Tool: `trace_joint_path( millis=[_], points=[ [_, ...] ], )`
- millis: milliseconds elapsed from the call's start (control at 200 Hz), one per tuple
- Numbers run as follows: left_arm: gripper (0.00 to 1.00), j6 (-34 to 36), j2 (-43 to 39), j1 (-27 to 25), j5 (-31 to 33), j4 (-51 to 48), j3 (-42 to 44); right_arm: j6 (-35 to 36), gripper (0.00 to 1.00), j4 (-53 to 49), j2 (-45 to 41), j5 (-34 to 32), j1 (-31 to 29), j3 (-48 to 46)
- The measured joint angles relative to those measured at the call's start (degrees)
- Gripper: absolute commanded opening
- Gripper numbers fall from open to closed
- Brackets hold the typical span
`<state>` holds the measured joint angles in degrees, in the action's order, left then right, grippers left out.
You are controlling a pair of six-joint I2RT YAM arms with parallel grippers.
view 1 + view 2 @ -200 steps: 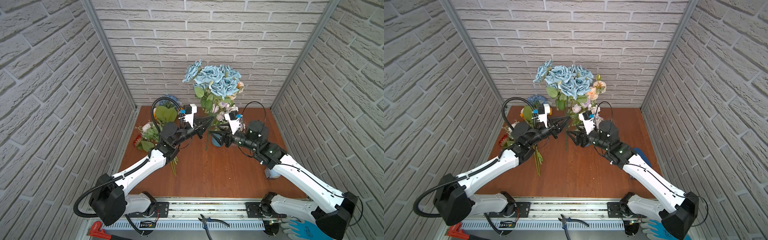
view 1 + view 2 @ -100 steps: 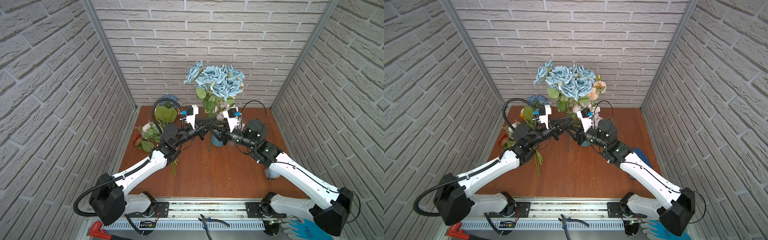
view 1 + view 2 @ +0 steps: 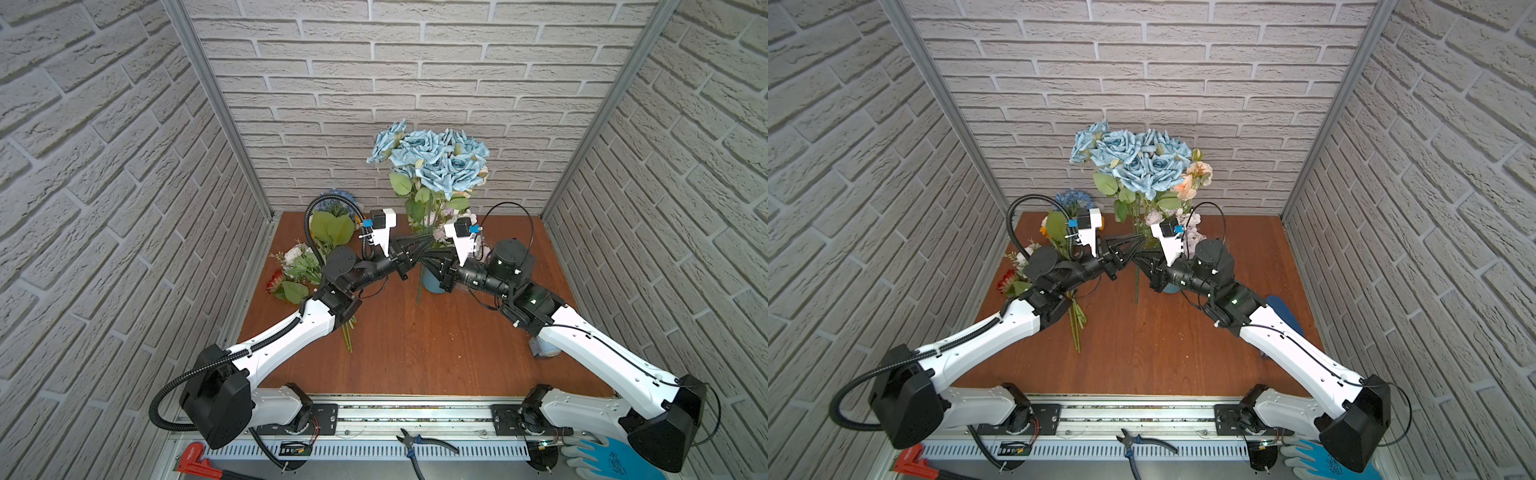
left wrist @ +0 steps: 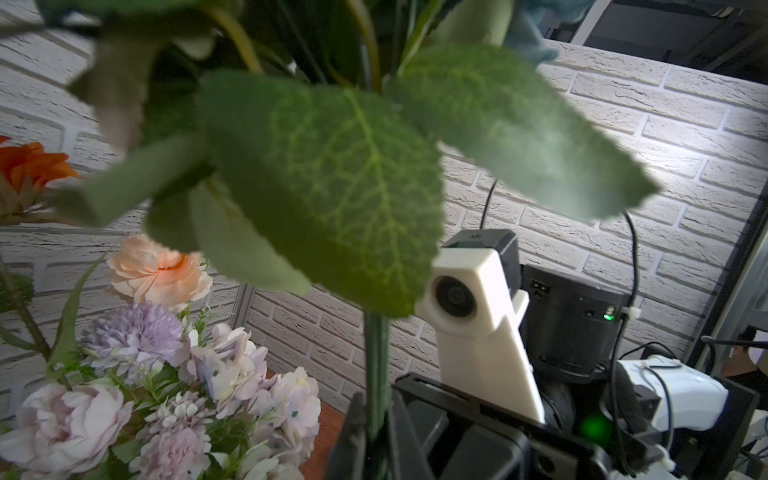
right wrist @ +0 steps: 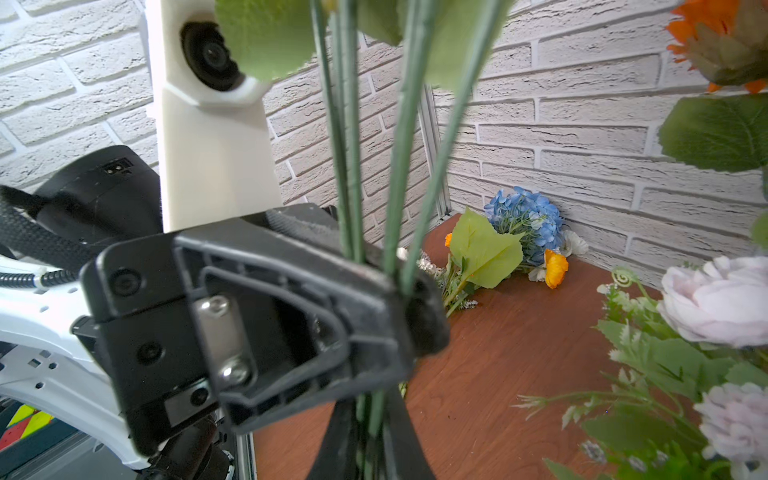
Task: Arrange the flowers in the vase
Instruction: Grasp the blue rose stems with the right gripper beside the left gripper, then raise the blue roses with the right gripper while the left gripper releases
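The blue roses (image 3: 432, 162) (image 3: 1133, 162) stand upright on long green stems, held in the air at mid-table. My right gripper (image 3: 424, 259) (image 5: 365, 436) is shut on those stems (image 5: 349, 166). My left gripper (image 3: 424, 241) (image 4: 376, 415) comes from the opposite side, its jaws slightly apart around a stem (image 4: 376, 353). The stem ends hang just left of the vase (image 3: 432, 284) (image 3: 1169, 287), whose blue base shows under my right gripper. Peach (image 4: 160, 272), lilac (image 4: 133, 332) and pale pink flowers (image 4: 62, 419) stand bunched close behind, apparently in the vase.
More flowers lie at the table's back left: a blue hydrangea (image 5: 523, 220), orange-yellow poppies (image 5: 555, 268) and a white-and-red bunch (image 3: 297, 266). Pliers (image 3: 419, 440), a red tool (image 3: 195, 457) and a blue glove (image 3: 602, 457) lie along the front rail.
My right gripper has moved in to the rose stems and shut on them. My left gripper's jaws, shut before, have parted a little. The bunch has barely moved.
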<state>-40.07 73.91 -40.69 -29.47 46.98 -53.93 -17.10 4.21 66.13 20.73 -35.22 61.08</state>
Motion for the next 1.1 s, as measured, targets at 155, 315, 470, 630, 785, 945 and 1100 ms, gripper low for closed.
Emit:
trace_joint_path(
  millis=[155,315,470,630,785,945,1100],
  points=[
    [0.98,-1.2,-0.3,-1.1,-2.0,1.0,0.0,0.5,0.06,-0.4,-0.2,-3.6,0.4,-0.3],
    [0.98,-0.7,-1.4,-1.2,-1.6,-0.7,0.5,2.9,0.06,-2.4,-2.3,-8.9,0.5,-1.4],
    [0.98,2.2,-6.5,-0.9,2.3,-5.3,2.9,6.9,0.06,-7.0,-7.0,-16.2,1.4,-1.6],
    [0.98,3.4,-10.3,2.3,8.5,-9.9,6.3,10.4,0.06,-11.5,-10.9,-22.2,4.7,0.6],
    [0.98,1.1,-9.1,7.1,12.4,-12.9,10.6,12.5,0.06,-13.5,-12.4,-27.2,7.6,3.1],
    [0.98,0.6,-6.3,7.2,14.2,-17.0,11.7,14.0,0.06,-15.5,-13.4,-31.5,11.2,3.0],
    [0.96,3.4,-3.7,0.4,16.3,-20.0,10.1,14.5,0.06,-15.7,-13.6,-33.3,15.6,2.4]
  ],
)
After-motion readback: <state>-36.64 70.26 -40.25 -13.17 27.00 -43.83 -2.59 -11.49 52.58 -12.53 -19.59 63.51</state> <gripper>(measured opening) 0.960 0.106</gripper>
